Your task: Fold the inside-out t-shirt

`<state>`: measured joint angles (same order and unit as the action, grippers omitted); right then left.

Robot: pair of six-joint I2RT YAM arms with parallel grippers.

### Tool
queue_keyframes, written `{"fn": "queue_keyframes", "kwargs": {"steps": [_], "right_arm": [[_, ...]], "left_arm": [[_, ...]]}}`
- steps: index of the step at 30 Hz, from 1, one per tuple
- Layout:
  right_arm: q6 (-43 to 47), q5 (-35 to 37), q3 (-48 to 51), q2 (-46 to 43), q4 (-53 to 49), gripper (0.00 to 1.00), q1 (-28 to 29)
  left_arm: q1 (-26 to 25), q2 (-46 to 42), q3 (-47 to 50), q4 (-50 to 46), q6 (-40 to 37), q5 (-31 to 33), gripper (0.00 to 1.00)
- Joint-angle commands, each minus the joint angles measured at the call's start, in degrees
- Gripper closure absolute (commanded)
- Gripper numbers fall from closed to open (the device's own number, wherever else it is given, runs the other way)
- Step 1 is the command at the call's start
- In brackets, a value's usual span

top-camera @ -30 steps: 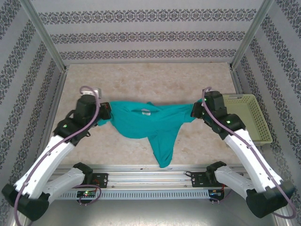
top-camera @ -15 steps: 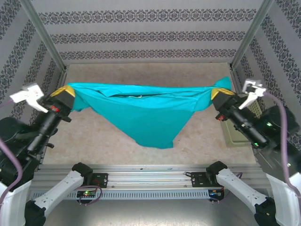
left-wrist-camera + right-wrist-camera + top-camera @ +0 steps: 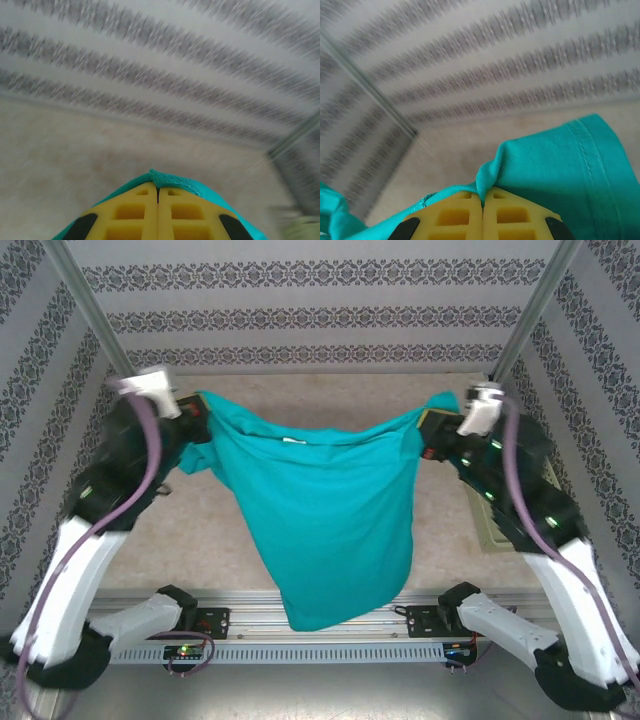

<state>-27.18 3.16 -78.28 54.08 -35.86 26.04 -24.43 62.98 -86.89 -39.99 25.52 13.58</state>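
Teal-green soft cloth t-shirt (image 3: 330, 520) hangs between left gripper (image 3: 158, 189) and right gripper (image 3: 483, 194), each clamped on its top edge, bottom tapering narrow.

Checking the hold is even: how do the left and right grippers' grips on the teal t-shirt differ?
Past the yellow-tipped left gripper a thin bunched edge of the teal-green cloth t-shirt peeks out; past the right gripper spreads a broad flap with a stitched hem. From above, cloth droops beside the left gripper but peaks over the right gripper. Both are shut on the shirt.
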Motion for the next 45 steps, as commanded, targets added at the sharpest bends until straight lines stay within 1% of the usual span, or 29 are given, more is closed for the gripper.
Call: {"fn": "queue_keyframes", "kwargs": {"steps": [1, 3, 4, 6, 8, 12, 15, 18, 20, 22, 25, 27, 29, 31, 32, 34, 36, 38, 41, 43, 45], "right_arm": [[-0.82, 5.04, 2.77, 5.17, -0.81, 1.0, 0.63], [-0.57, 6.73, 3.05, 8.33, -1.48, 1.0, 0.59], [-0.34, 7.13, 3.04, 9.13, -1.64, 1.0, 0.59], [-0.07, 7.23, 3.13, 8.82, -1.01, 1.0, 0.59], [0.44, 6.35, 2.69, 6.84, -0.44, 1.0, 0.59], [2.33, 2.07, 1.79, 0.26, 1.26, 1.0, 1.07], [2.4, -3.32, 1.9, -4.74, 3.43, 1.0, 1.48], [1.14, -8.72, 1.91, -9.21, 6.33, 1.0, 2.72], [-0.26, -11.09, 1.0, -11.01, 7.43, 1.0, 3.42], [-1.67, -11.89, 0.1, -11.76, 7.92, 1.0, 3.84], [-3.17, -12.3, -0.69, -11.23, 9.09, 1.0, 4.01], [-3.5, -11.26, -0.82, -10.02, 9.89, 1.0, 4.1], [-3.17, -7.74, -1.23, -8.29, 9.74, 1.0, 4.14], [-2.47, -2.54, -2.27, -5.3, 8.06, 1.0, 4.01], [-1.78, -0.2, -2.57, -3.59, 7.74, 1.0, 3.85], [-1.04, 2.55, -2.62, 0.35, 7.61, 1.0, 3.05], [-1.56, 2.68, -2.17, 5.01, 8.07, 1.0, 0.64], [-2.87, 0.83, -1.11, 9.86, 9.27, 1.0, -2.2], [-3.24, 0.48, 1.55, 17.73, 13.22, 1.0, -4.42], [-3.48, 0.02, 1.73, 23.89, 14.84, 1.0, -5.46], [-4.28, -0.72, 1.02, 30.5, 16.43, 1.0, -6.67]], "left_arm": [[-0.38, 7.02, -1.73, -8.71, -2.05, 6.27, 1.0], [-0.39, 11.28, -3.06, -10.84, -1.51, 5.72, 1.0], [-0.37, 12.03, -3.07, -10.94, -1.2, 5.38, 1.0], [-0.36, 10.5, -1.34, -8.47, -1.04, 3.98, 1.0], [-0.36, 5.18, 2.25, -3.34, -1.42, 2.36, 1.0], [-0.36, -9.47, 9.72, 6.35, -1.74, 0.61, 1.0], [-0.37, -17.71, 11.59, 9.37, -1.65, -2.05, 1.0], [-0.36, -22.63, 10.73, 10.29, -1.03, -5.6, 1.0], [-0.42, -25.04, 9.76, 11.51, -0.44, -8.31, 1.0], [-0.36, -26.18, 8.13, 12.36, 0.08, -9.97, 1.0], [-0.37, -25.45, 5.26, 13.15, -0.09, -11.1, 1.0], [-0.36, -23.37, 3.59, 13.24, -0.74, -9.77, 1.0], [-0.37, -19.91, 2.03, 12.21, -1.52, -6.44, 1.0], [-0.42, -15.29, 0.74, 10.87, -2.26, -1.57, 1.0], [-0.39, -12.53, -0.19, 9.61, -2.27, 1.95, 1.0], [-0.36, -7.23, -1.11, 8.99, -2.95, 7.22, 1.0], [-0.32, 0.27, -4.15, 6.31, -3.57, 13.1, 1.0], [-0.03, 7.88, -6.22, 5.36, -4.98, 15.6, 1.0], [2.23, 18.82, -7.78, 5.28, -4.45, 16.3, 1.0], [4.66, 25.75, -9.04, 5.01, -2.71, 14.47, 1.0], [7.12, 33.0, -10.57, 5.75, -1.05, 11.03, 1.0]]}}
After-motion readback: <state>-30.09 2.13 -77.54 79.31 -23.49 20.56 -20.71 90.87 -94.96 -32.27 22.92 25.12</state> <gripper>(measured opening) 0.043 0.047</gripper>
